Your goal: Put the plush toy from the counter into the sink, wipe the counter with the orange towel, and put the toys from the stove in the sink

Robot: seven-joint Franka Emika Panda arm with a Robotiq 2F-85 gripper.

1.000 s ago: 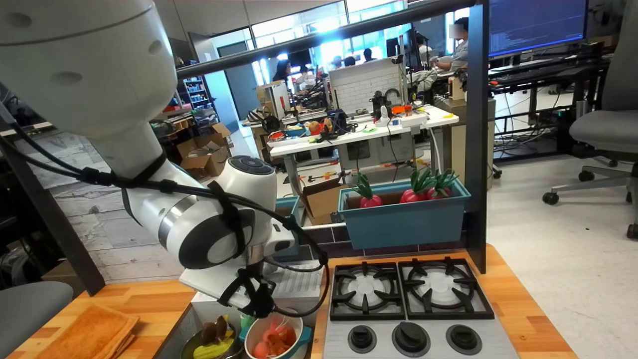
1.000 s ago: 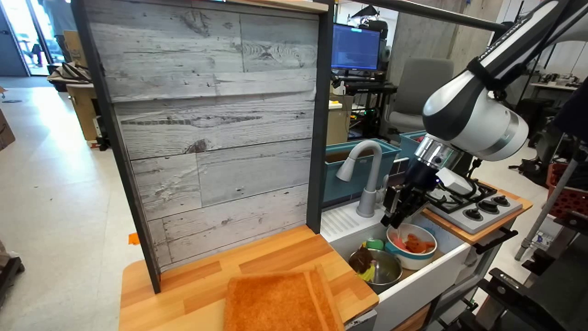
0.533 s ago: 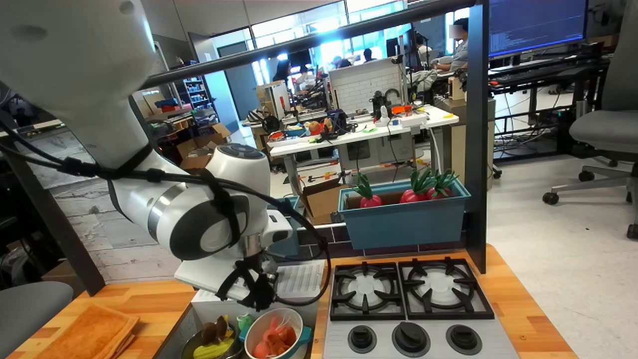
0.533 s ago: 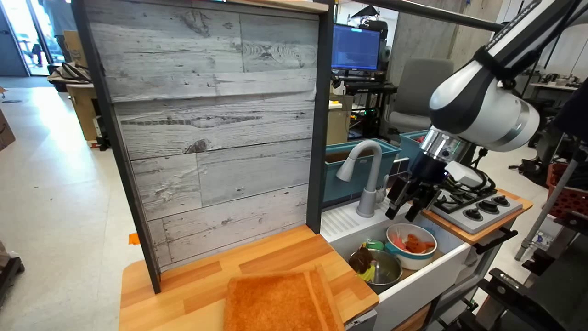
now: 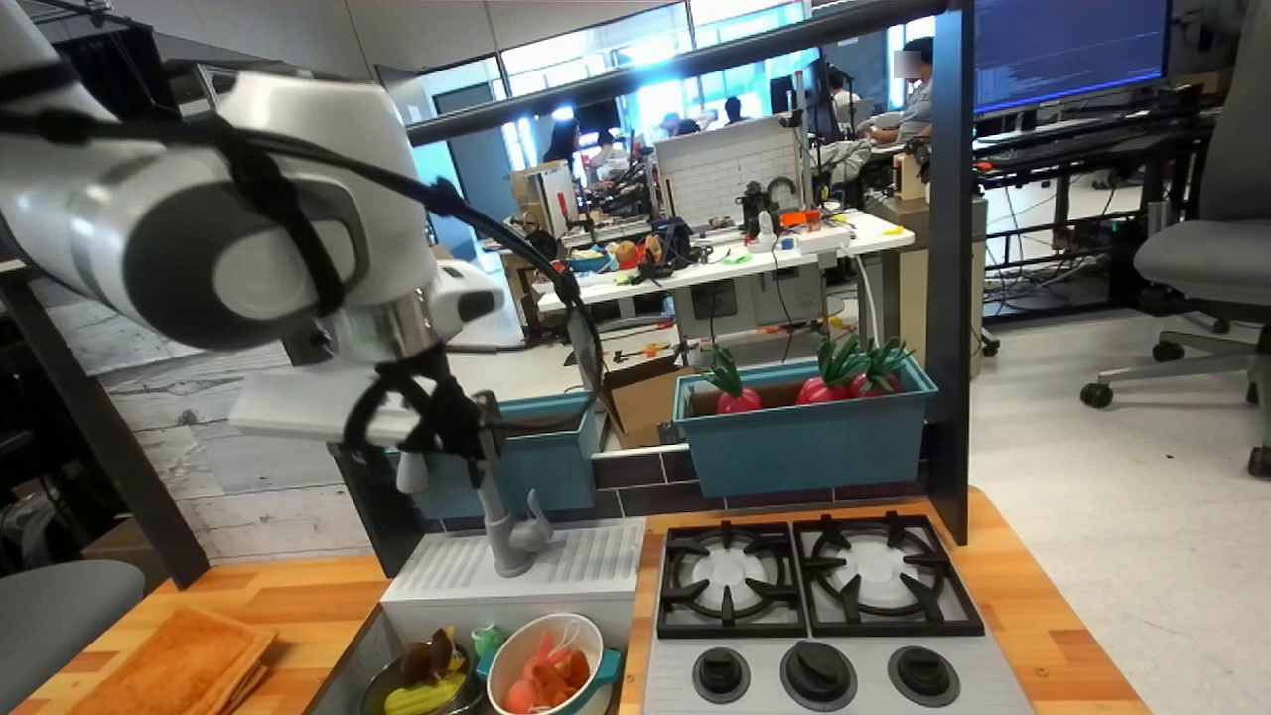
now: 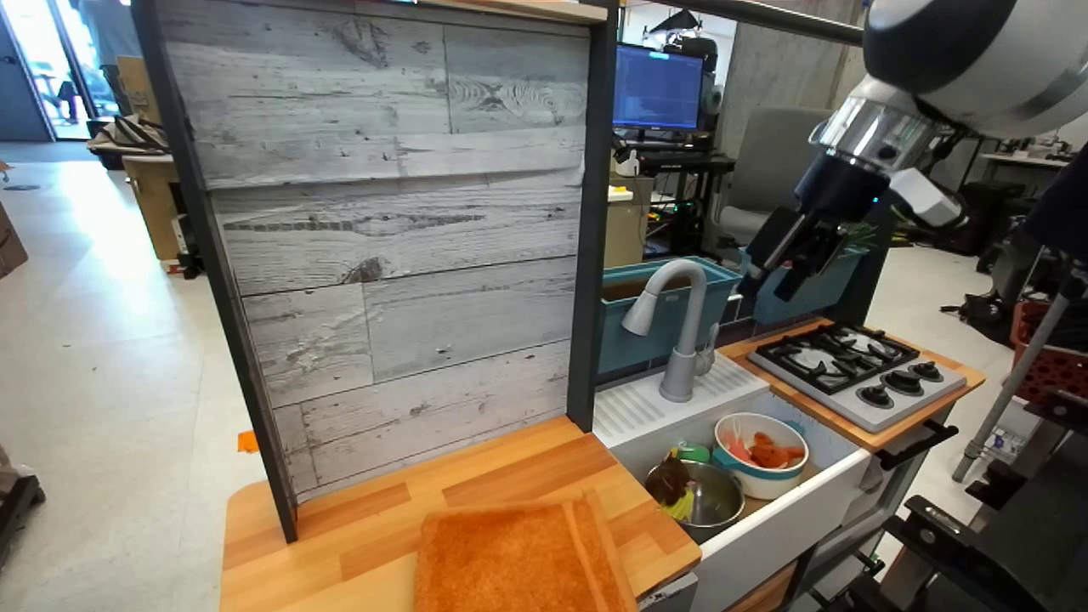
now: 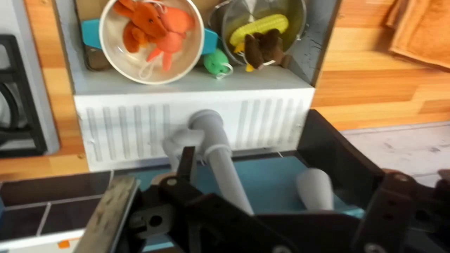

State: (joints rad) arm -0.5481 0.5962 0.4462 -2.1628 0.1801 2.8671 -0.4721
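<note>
Wrist view: left of the sink (image 7: 313, 47), stove (image 7: 28, 95). Within the sink, orange toys (image 7: 154, 28), green toy (image 7: 215, 62), plush (image 7: 258, 28): placements judged complete. Above it, in an exterior view, gripper (image 6: 769, 286), fingers apart. Right of it, counter (image 7: 365, 84) bearing towel (image 7: 427, 38); wiping unverified.

In an exterior view your arm (image 5: 199, 238) reaches in from the left, its outline a little blurred. Its silver wrist (image 6: 880, 127) leads down to your end effector (image 6: 767, 286), which slants downward in midair. You have its fingers (image 6: 792, 280) standing apart, spread to either side in the wrist view.
</note>
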